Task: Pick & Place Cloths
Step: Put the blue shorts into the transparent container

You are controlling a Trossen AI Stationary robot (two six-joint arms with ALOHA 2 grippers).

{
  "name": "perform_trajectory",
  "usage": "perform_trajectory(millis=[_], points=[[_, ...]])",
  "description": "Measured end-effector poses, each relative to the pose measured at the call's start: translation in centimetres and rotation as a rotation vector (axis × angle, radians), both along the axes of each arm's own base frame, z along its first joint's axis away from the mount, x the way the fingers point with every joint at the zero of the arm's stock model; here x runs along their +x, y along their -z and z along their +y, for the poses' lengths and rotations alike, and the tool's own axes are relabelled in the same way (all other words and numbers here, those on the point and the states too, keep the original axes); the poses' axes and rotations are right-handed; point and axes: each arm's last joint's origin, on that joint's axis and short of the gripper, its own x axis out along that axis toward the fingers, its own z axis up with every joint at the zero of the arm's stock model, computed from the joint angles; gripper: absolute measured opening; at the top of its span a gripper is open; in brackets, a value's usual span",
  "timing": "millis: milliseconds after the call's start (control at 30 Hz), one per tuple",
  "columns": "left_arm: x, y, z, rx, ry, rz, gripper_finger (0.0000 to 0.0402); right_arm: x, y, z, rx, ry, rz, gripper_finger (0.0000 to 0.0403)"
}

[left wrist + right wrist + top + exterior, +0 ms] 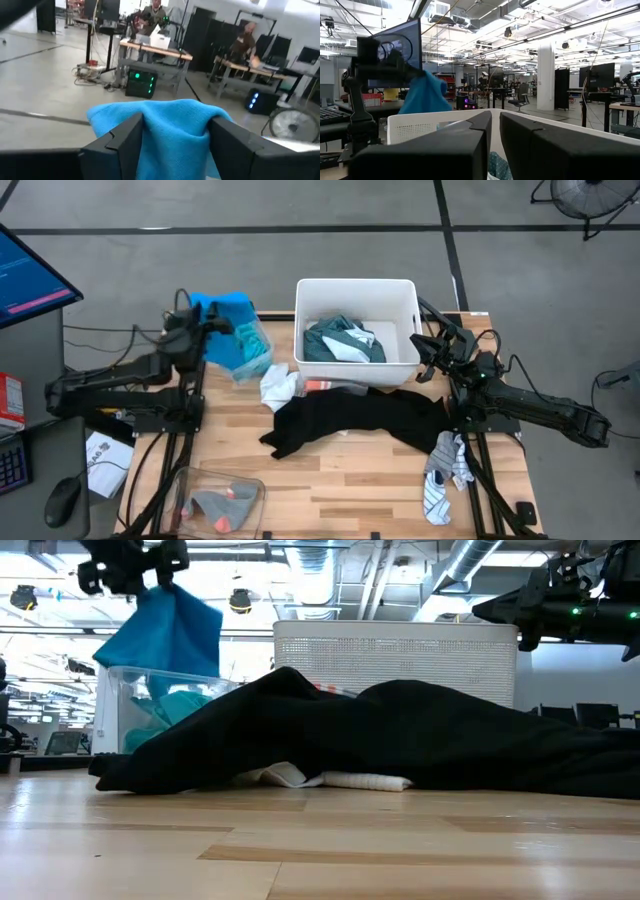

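Blue cloth (pixel 222 310) pinched in left gripper (pixel 212 321), raised at upper left of high view above clear bin (pixel 245 350).

Jaws shut on a bunched fold, rest hanging free. Risk, as a judgement: trailing hem could snag bin's rim or slip from a shallow pinch and miss. Right gripper (pixel 432 350) waiting beside white tub (pixel 357 288) at centre right, jaws nearly closed, holding nothing. Black cloth (pixel 350 420) sprawled mid-table. No readable writing or brand.
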Motion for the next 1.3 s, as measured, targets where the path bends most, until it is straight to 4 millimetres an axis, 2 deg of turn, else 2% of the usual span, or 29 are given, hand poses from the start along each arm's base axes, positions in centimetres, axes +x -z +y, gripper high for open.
perform_trajectory(millis=[133,267,367,567,767,900,1100,1200,1300], points=[[-0.5,-2.0,-0.1,0.021,-0.032,0.090,0.0195,0.0,0.0,0.0,0.000,0.000,0.000,0.0037],[-0.7,-2.7,-0.1,0.026,-0.057,0.121,0.0195,0.0,0.0,0.0,0.000,0.000,0.000,0.0037],[-0.4,-2.4,-0.1,0.021,-0.057,0.134,0.0195,0.0,0.0,0.0,0.001,0.000,0.000,0.0037],[0.9,-0.2,0.2,0.001,-0.029,0.233,0.0195,0.0,0.0,0.0,0.000,0.000,0.000,0.0037],[1.0,-0.2,0.1,0.005,-0.023,0.293,0.0191,0.0,0.0,0.0,0.001,0.000,0.000,0.0037],[1.1,0.0,0.4,-0.006,-0.083,0.313,0.0149,0.0,0.0,0.0,0.000,0.000,0.000,0.0037],[1.7,0.6,1.5,-0.023,-0.116,0.350,0.0021,0.0,0.0,0.0,0.001,0.000,0.000,0.0037],[2.3,1.2,2.1,-0.037,-0.116,0.393,0.0007,0.0,0.0,0.0,0.000,0.000,0.000,0.0037],[2.9,2.0,3.0,-0.060,-0.012,0.454,0.0001,0.0,0.0,0.0,0.000,0.000,0.000,0.0037]])
